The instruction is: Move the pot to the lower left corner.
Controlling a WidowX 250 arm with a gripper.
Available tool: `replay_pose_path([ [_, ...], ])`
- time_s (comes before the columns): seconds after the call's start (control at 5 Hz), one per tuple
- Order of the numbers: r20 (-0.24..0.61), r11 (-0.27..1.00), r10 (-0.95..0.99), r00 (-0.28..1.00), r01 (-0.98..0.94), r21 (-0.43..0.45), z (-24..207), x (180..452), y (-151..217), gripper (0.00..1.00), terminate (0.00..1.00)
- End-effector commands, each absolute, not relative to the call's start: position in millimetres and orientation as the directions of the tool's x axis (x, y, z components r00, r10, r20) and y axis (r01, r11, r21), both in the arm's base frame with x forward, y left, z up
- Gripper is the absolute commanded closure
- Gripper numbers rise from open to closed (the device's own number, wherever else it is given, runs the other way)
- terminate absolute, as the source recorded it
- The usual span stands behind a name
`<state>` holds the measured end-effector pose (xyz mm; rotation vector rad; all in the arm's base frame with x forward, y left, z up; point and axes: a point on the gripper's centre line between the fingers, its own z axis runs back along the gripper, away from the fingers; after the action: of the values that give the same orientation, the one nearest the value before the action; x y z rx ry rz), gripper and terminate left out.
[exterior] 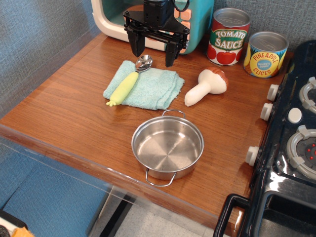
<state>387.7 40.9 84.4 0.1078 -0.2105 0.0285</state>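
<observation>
The pot (167, 146) is a shallow shiny steel pot with two wire loop handles. It stands empty on the brown wood countertop near its front edge, right of the middle. My gripper (153, 53) hangs open and empty at the back of the counter, above the far edge of a folded cloth, well behind the pot. The lower left corner of the countertop (19, 127) has a rounded glossy edge and lies far to the left of the pot.
A light green cloth (144, 87) holds a yellow-handled spoon (127, 83). A toy mushroom (205, 87) lies right of it. Tomato sauce can (228, 37) and pineapple can (265, 54) stand at the back right. A black stove (291, 143) borders the right. A teal toy appliance (116, 17) sits behind the gripper.
</observation>
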Motion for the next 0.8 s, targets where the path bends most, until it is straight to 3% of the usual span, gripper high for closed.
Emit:
replay_pose_path([
  [0.0, 0.21, 0.994, 0.017, 0.978, -0.04, 0.104, 84.4, 387.7, 40.9, 0.0, 0.0],
  [0.6, 0.251, 0.995, 0.076, 0.965, -0.089, 0.043, 117.6, 309.0, 15.2, 0.0, 0.0],
])
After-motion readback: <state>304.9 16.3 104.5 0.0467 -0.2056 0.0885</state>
